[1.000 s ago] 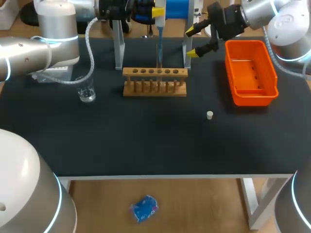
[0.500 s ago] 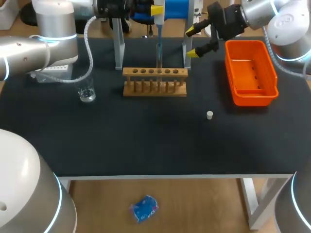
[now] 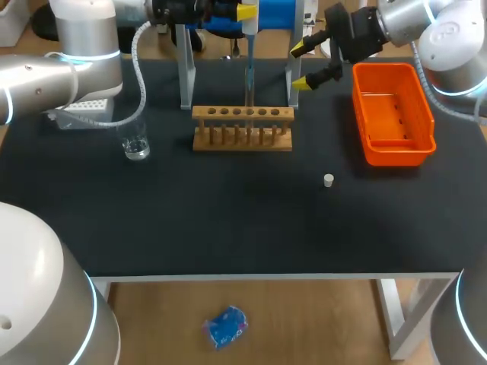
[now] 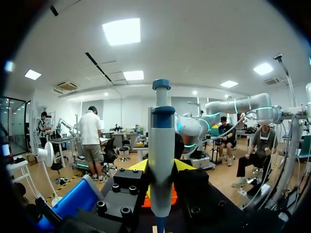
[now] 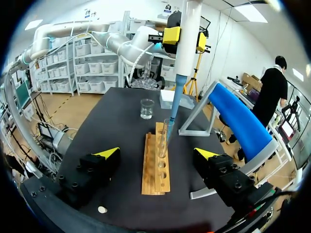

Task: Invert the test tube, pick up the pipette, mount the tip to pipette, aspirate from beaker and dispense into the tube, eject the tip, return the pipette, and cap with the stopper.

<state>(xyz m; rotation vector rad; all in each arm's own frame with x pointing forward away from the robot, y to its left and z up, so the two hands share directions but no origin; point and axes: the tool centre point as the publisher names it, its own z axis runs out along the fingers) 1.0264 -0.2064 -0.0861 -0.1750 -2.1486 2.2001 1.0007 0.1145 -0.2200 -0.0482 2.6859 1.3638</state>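
Hanging above the wooden rack [image 3: 242, 128] at the far middle of the dark surface [image 3: 228, 220], the pipette [image 4: 161, 160] stands upright in the left end effector [image 5: 186, 39], whose yellow-tipped fingers press against the barrel from two sides, so it is clamped on the pipette. The left arm comes in from the far left corner. A tip [image 5: 174, 109] is mounted on the pipette, and its end meets the mouth of the test tube [image 5: 164, 141]; how far it goes in cannot be told. The test tube stands mouth up in one of the rack's holes, leaning a little. The right end effector [image 3: 301, 65] sits just beside the rack's right end, at the far side, with its fingers spread wide and nothing between them; in the right wrist view they frame the rack from a distance without touching it. The beaker [image 3: 137, 144] rests on the surface to the left of the rack, apart from it, with a white tip box [image 3: 84, 112] behind it toward the left edge. The small white stopper [image 3: 328, 180] lies alone on the surface, nearer the front and to the right of the rack. An orange bin [image 3: 392, 114] stands at the right side. Behind the rack stands the pipette stand [image 3: 185, 68], grey-legged with a blue top.
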